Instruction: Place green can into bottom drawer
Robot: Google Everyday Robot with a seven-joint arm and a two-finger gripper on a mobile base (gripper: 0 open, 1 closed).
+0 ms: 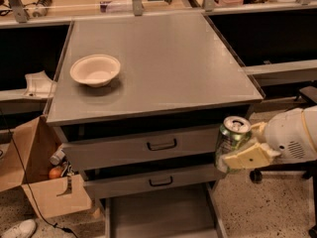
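The green can (231,138), silver top up, hangs upright in the air at the cabinet's front right corner, level with the top drawer. My gripper (237,148) is shut on it, cream fingers (247,156) wrapping its right and lower side, with the white arm reaching in from the right edge. The bottom drawer (158,213) is pulled out below the cabinet, its flat grey floor showing at the frame's lower middle, down and to the left of the can.
A cream bowl (95,69) sits on the grey cabinet top (163,58). Two upper drawers with dark handles (162,144) sit slightly ajar. An open cardboard box (37,177) with clutter stands on the floor at left. A chair base (277,175) lies behind the arm.
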